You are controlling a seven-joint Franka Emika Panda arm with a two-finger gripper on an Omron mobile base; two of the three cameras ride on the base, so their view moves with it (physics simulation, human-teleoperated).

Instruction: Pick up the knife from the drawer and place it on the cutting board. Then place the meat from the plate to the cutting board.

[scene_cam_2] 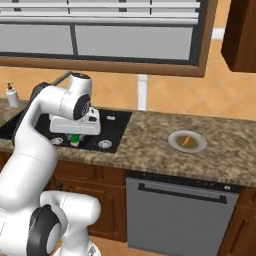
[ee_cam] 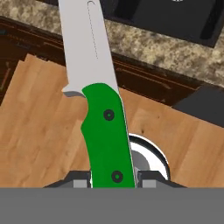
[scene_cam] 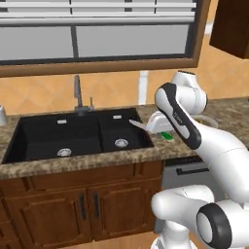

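In the left base view the knife (scene_cam: pixel 146 127) is seen carried above the counter edge just right of the black sink (scene_cam: pixel 78 136), its pale blade reaching out over the basin and its green handle tucked under the hand. The gripper (ee_cam: pixel 113 177) is closed on that handle. So the pick-up is judged done; the set-down on the cutting board is still left, and no board is made out here. Further right, the plate (scene_cam_2: pixel 176 145) is seen on the counter with the meat (scene_cam_2: pixel 185 141) still lying on it, untouched. In the hand view the knife's long axis is seen running straight away from the fingers.
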